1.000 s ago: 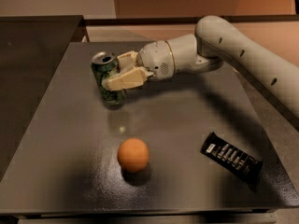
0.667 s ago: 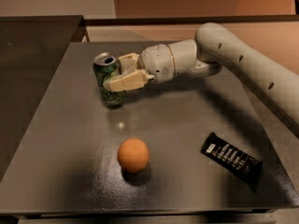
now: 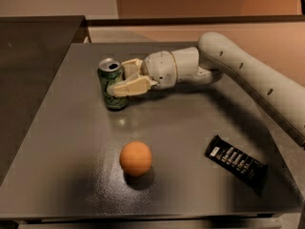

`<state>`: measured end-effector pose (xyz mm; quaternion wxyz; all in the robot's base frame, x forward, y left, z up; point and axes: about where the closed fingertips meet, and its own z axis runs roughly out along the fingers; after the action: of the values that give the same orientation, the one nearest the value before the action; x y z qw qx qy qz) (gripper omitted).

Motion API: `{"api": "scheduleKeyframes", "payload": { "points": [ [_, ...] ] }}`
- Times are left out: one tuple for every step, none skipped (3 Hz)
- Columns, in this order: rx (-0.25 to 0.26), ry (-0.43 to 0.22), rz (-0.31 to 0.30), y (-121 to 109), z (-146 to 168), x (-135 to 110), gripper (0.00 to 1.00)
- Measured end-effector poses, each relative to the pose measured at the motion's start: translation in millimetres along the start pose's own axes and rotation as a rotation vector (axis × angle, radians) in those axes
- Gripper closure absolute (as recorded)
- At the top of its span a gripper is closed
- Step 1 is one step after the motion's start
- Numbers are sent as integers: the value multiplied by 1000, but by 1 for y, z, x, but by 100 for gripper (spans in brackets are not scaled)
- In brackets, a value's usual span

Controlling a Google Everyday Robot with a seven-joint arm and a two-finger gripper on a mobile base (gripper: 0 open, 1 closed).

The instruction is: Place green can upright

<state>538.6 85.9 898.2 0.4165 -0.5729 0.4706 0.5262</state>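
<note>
Green can [image 3: 110, 88] stands at the far left of the grey table [image 3: 190, 128], silver top with pull tab facing up, base seemingly down on the surface; a slight lean cannot be ruled out. Gripper [image 3: 119, 78] sits at the can's right side, reaching in from the right on the end of the pale arm [image 3: 248, 70], which lies low and nearly level over the far half of the table. Pincer pinches the can: near finger [image 3: 128, 86] lies across the can's front wall, far finger [image 3: 132, 64] runs behind its upper part, and both look in contact with the metal. A side-on grip round the body, not the ends, fits the task, since it lets the wrist hold the can's axis vertical and leaves the base free to meet the table. Judgement: the can looks set upright and the task is near its end; what is left is to spread the fingers and back off to the right without dragging the can over. Risk: a narrow can, light if empty, could tip if one finger lets go later than the other. Orange ball [image 3: 136, 158] rests near centre, well apart from the can on the near side. Black snack bar wrapper [image 3: 236, 162] lies flat at near right. Neither bears on the release.
</note>
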Motion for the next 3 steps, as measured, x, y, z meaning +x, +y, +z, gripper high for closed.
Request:
{"api": "scheduleKeyframes", "payload": {
  "points": [
    [7, 10, 6, -2, -1, 9, 83],
    [2, 9, 5, -2, 2, 7, 59],
    [-3, 9, 4, -1, 4, 7, 36]
  ]
}}
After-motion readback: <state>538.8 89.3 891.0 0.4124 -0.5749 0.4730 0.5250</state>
